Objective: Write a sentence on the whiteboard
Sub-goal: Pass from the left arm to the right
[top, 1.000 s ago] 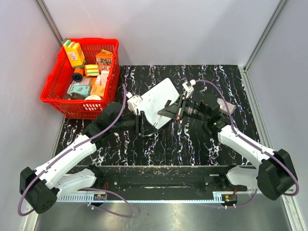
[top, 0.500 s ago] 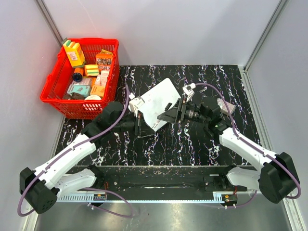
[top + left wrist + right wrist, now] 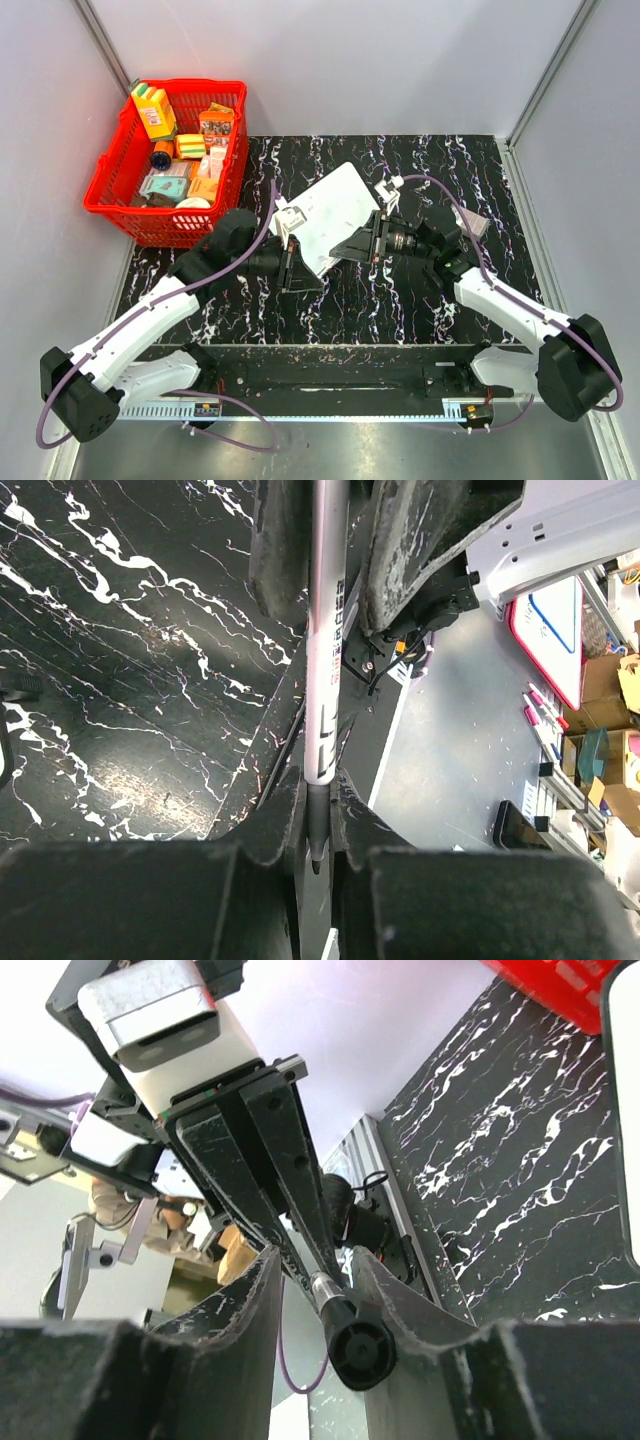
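The whiteboard [image 3: 335, 208] lies tilted at the middle of the black marbled table [image 3: 400, 290]. Its visible face looks blank, and the sentence is not in view. The two grippers meet just in front of it, tip to tip. My left gripper [image 3: 298, 264] [image 3: 318, 830] is shut on a white marker [image 3: 325, 680] near its bare dark nib. My right gripper [image 3: 348, 243] [image 3: 318, 1260] is open around the marker's black rear end [image 3: 362, 1352]. That end leans on one finger [image 3: 400, 1290], and a gap shows on the other side. The board's edge [image 3: 625, 1110] shows in the right wrist view.
A red basket [image 3: 110, 190] full of small packages stands at the back left, on the table's corner. A small grey-white object [image 3: 470, 222] lies behind the right arm. Grey walls close in the sides and back. An aluminium rail [image 3: 330, 405] runs along the near edge.
My left gripper has shut on the marker's nib end and moved a little right. My right gripper's jaws have come apart from the marker. The board has not moved.
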